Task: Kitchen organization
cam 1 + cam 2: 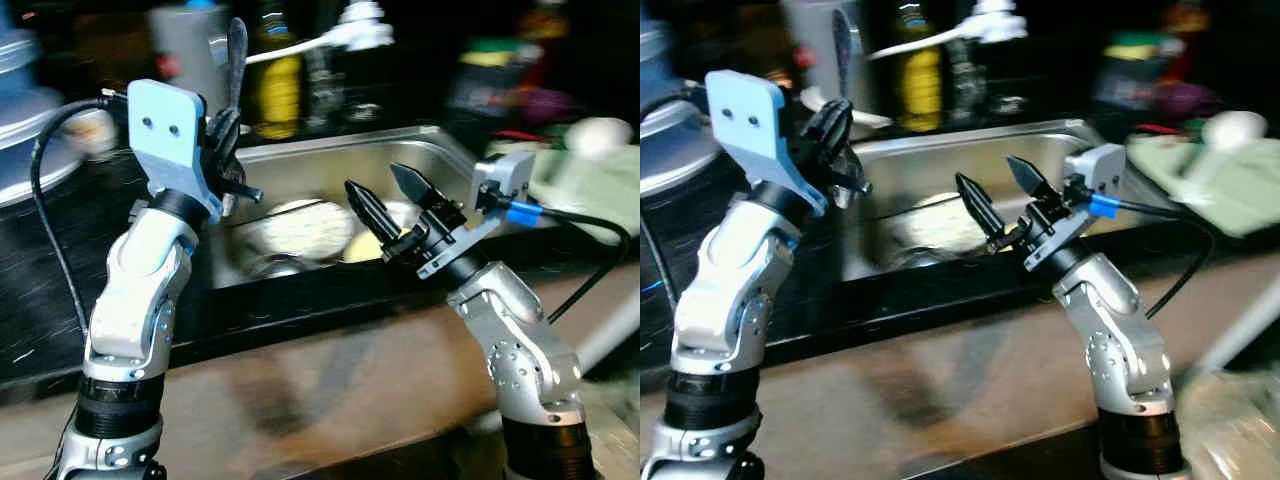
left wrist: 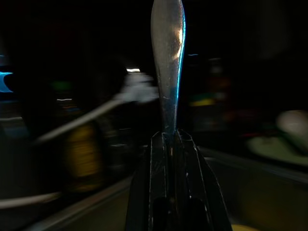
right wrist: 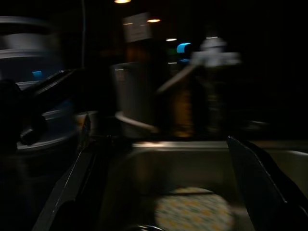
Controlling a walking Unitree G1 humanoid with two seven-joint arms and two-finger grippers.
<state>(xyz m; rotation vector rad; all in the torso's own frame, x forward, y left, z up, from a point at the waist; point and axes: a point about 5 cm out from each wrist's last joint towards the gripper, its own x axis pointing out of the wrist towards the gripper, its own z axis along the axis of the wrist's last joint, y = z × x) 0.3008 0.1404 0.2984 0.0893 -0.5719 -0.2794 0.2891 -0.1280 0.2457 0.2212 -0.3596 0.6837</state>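
Left wrist view shows my left gripper [image 2: 169,139] clamping a spoon [image 2: 168,57] upright beside the sink [image 1: 330,160]; my right gripper [image 1: 388,195] hovers wide above it.

The sink [image 1: 400,150] is brushed, dull-shining metal. The spoon [image 2: 167,57] is polished, glossy metal. Around the sink, the surface [image 1: 40,300] looks dark and glossy.

Left gripper [image 1: 832,130]: clamped on a spoon [image 1: 843,55] (handle upright)
Right gripper [image 1: 992,193]: fingers spread above the sink [image 1: 970,150]
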